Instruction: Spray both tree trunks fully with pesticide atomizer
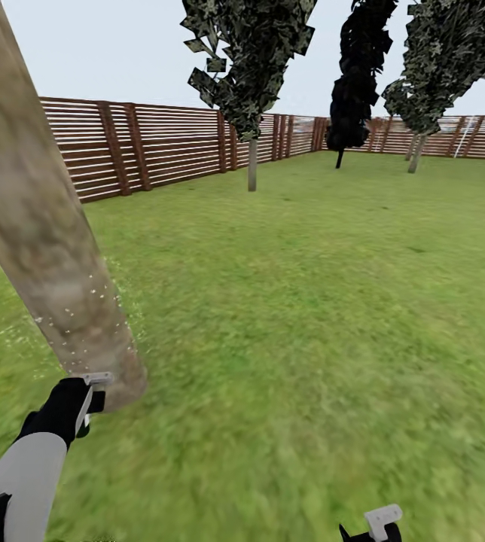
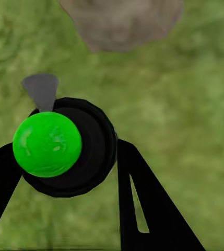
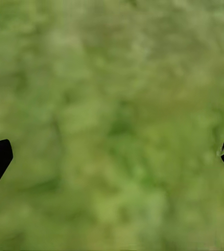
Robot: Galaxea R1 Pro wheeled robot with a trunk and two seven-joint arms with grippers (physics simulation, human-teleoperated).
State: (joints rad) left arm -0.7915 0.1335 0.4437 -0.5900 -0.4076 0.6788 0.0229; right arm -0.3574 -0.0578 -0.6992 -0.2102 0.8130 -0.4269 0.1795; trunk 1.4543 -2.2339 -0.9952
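Note:
A thick mottled beige-grey tree trunk (image 1: 39,226) leans across the left of the head view, its base (image 2: 122,21) on the grass. White specks dot the bark low down (image 1: 84,301). My left gripper (image 1: 86,403) is right beside the trunk's foot, shut on the atomizer (image 2: 65,149). In the left wrist view the atomizer is a round black body with a bright green ball on it and a grey nozzle (image 2: 41,89) pointing toward the trunk. My right gripper (image 1: 374,527) hangs open over bare grass (image 3: 112,125) at the lower edge. The second tree is out of view.
A brown slat fence (image 1: 160,143) rings the lawn at the back. Three narrow dark-leaved trees with thin trunks (image 1: 251,162) (image 1: 340,154) (image 1: 417,154) stand before it. Wide green lawn (image 1: 310,301) stretches to the right of the trunk.

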